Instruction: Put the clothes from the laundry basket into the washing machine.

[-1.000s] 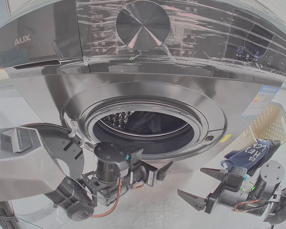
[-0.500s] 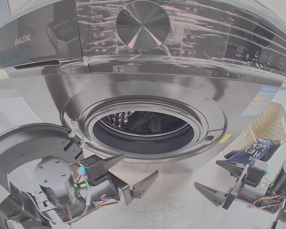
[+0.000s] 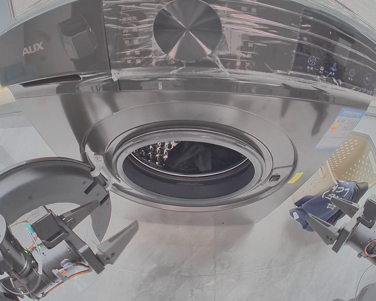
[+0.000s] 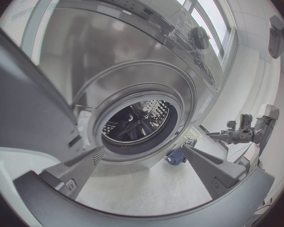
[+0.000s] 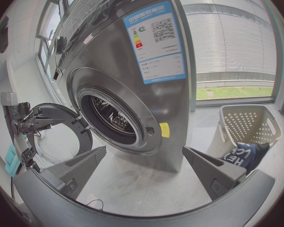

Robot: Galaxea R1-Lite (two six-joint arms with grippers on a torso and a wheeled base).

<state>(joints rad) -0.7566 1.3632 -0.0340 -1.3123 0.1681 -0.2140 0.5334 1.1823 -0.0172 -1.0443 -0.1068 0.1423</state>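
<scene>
my left claw (image 3: 118, 212) gapes wide and empty, low by the round open door (image 3: 37, 180) of the glossy steel washer (image 3: 188, 101). my right claw (image 3: 319, 206) is also spread and empty, near the navy shirt (image 3: 342, 189) draped over the perforated cream basket (image 3: 357, 159). dark cloth (image 3: 192, 155) lies in the dimpled drum.

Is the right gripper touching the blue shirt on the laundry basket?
Apart. The left wrist view shows a clear gap between the right gripper and the blue shirt draped over the laundry basket.
</scene>
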